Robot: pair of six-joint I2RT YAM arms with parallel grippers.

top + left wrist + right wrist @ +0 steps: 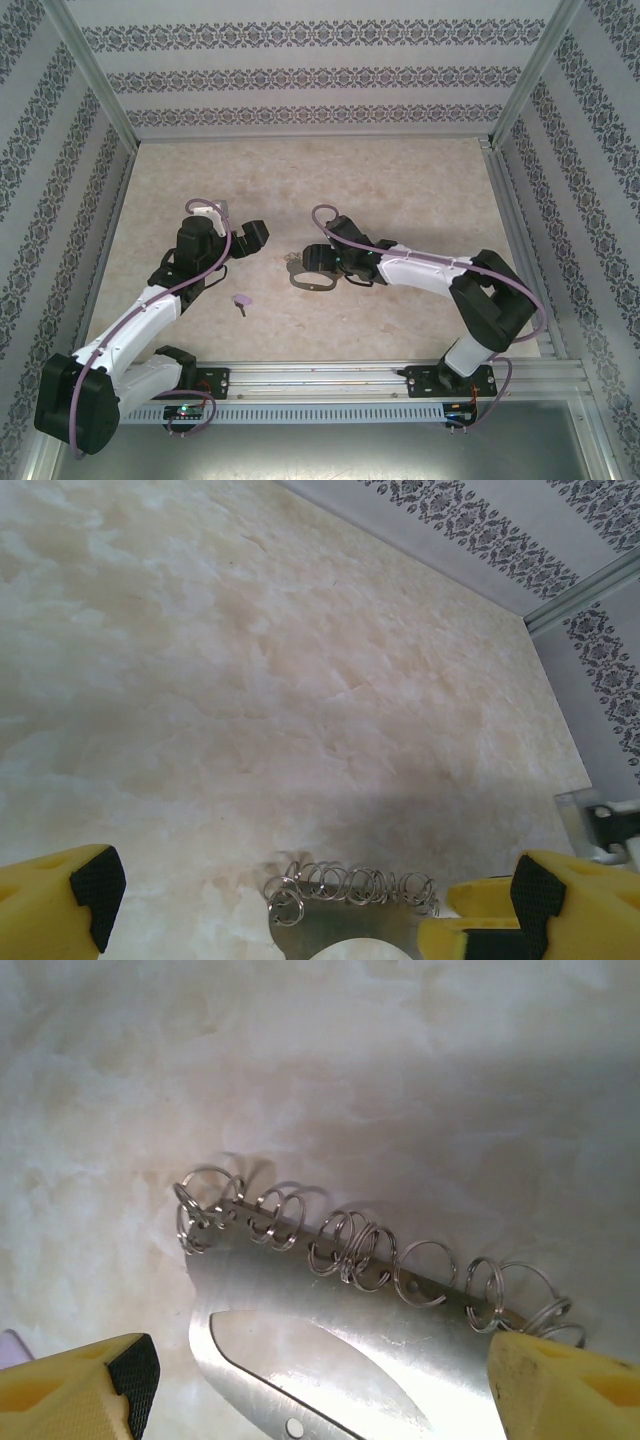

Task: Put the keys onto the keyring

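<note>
Right gripper [322, 1358] jaws spread wide, straddling the keyring [330, 1295]. One pad is clear of the plate, the other sits at its end, contact unclear. Left gripper [311, 885] is released and empty, held well above the table, left of the keyring. Wrist views show wire loops strung along the flat metal edge. Top view adds the key [242, 300], lilac, lying on the table [400, 180] by the left arm, apart from the keyring. Patterned walls [300, 80] all round.
</note>
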